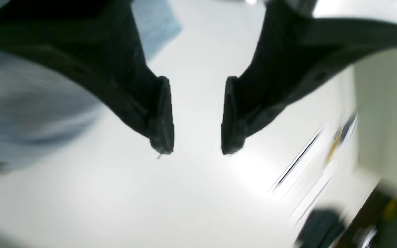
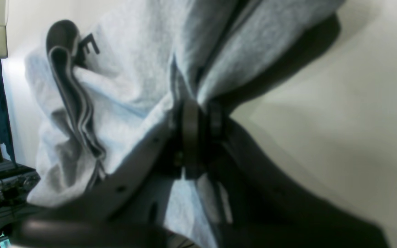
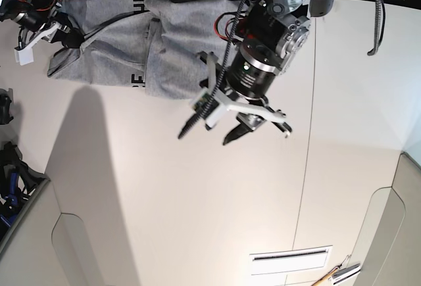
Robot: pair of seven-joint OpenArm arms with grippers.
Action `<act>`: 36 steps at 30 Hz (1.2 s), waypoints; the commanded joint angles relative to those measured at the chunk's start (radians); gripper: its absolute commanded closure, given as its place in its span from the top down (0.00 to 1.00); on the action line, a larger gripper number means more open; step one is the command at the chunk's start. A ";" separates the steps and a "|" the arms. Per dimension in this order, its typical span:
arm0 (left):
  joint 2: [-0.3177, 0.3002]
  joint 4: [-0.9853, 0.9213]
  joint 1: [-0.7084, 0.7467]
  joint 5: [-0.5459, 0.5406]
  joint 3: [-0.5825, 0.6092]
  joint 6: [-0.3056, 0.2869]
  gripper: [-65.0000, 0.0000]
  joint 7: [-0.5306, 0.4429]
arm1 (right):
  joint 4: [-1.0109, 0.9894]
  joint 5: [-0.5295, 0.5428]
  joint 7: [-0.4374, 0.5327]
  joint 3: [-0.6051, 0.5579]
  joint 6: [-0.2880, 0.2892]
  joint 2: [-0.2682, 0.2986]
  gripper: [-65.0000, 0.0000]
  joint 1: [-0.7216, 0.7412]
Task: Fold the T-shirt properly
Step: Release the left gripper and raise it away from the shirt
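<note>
My right gripper point(image 2: 198, 119) is clamped on a bunched fold of the shirt point(image 3: 131, 43); the cloth gathers tight between the jaws and fans out beyond them. My left gripper point(image 1: 196, 137) hangs spread and empty over bare tabletop point(image 3: 197, 220), the shirt only at the edge of its view.

The shirt lies rumpled along the near edge of the tabletop, towards the corner on my right-arm side, partly doubled over, with bits of black lettering showing.

Risks as I judge them:
- The pinch takes several layers at once. Pulling now may drag the whole heap rather than open one edge.
- The grip is on a gathered ridge, not a corner or hem, so the cloth may slip out or hang twisted.
- With only one hand on it, the shirt may fold crooked.
- The shirt is close to the table's edge and could slide off.
</note>
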 commanded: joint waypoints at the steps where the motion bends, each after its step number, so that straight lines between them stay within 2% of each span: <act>1: -0.006 0.022 -0.008 0.013 -0.031 0.019 0.30 0.002 | 0.011 0.020 0.000 0.004 0.002 0.014 0.00 0.008; 4: -0.016 0.022 0.018 0.013 -0.130 0.029 0.05 0.013 | 0.013 0.043 0.000 0.004 0.004 0.014 0.00 0.033; 5: -0.016 0.022 0.032 0.013 -0.166 0.029 0.00 0.013 | 0.013 0.044 -0.001 0.004 0.004 0.014 0.00 0.045; 8: -0.016 0.022 0.078 -0.016 -0.278 0.028 0.00 0.014 | 0.017 0.046 -0.001 0.004 0.004 0.015 0.00 0.071; 10: -0.016 0.022 0.120 -0.073 -0.362 0.014 0.00 0.014 | 0.020 0.046 -0.002 0.004 0.004 0.015 0.00 0.090; 16: -0.016 0.022 0.272 -0.359 -0.607 -0.145 0.00 0.000 | 0.052 0.026 0.000 0.004 0.004 0.017 0.00 0.129; 20: -0.016 0.021 0.339 -0.568 -0.745 -0.281 0.00 0.004 | 0.078 -0.008 0.008 0.004 0.004 0.019 0.00 0.145; 24: -0.016 0.000 0.381 -0.771 -0.857 -0.396 0.00 0.071 | 0.090 -0.015 0.008 0.004 0.003 0.031 0.00 0.146; 29: -0.016 -0.140 0.392 -1.017 -0.936 -0.489 0.00 0.158 | 0.093 -0.006 0.007 0.004 0.003 0.036 0.00 0.145; 33: -0.014 -0.289 0.391 -1.143 -0.933 -0.533 0.00 0.168 | 0.093 0.012 0.000 0.004 0.003 0.036 0.00 0.145; 36: -0.010 -0.347 0.391 -1.186 -0.933 -0.541 0.00 0.174 | 0.093 0.012 -0.005 0.004 0.003 0.036 0.00 0.145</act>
